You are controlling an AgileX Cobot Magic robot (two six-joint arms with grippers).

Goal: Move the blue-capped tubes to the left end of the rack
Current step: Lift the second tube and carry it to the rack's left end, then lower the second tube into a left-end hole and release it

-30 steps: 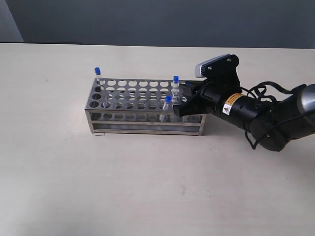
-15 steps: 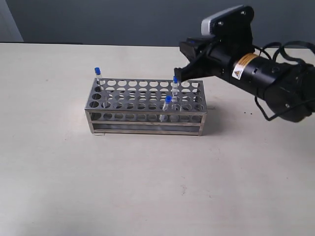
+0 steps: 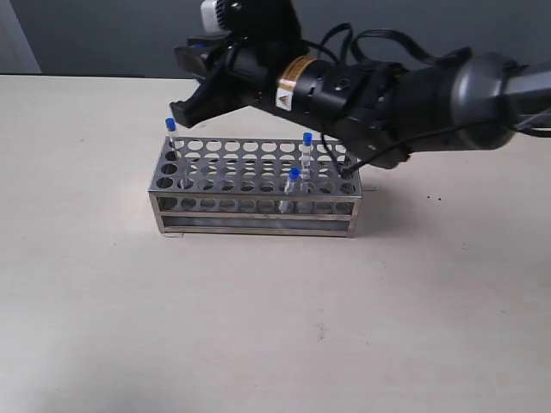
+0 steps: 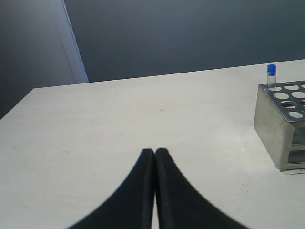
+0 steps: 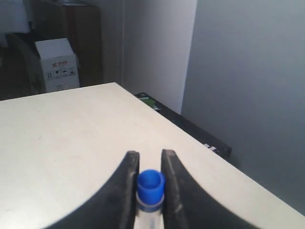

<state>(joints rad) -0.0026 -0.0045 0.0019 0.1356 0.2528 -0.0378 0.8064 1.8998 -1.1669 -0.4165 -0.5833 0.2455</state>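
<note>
Tube with a blue cap (image 5: 151, 184) sits pinched at its cap in the right claw (image 5: 149, 154), over the left end of the rack (image 3: 250, 183), near the corner tube (image 3: 171, 138) standing there. Free holes lie below the claw, so the tube's long axis must be upright. Left claw (image 4: 155, 152) is clenched and empty, aside above the worktop (image 4: 119, 119).

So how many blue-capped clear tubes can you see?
4 blue-capped tubes: one at the shiny steel rack's left end, two standing near its right end, one clamped between the right gripper's fingers.
</note>
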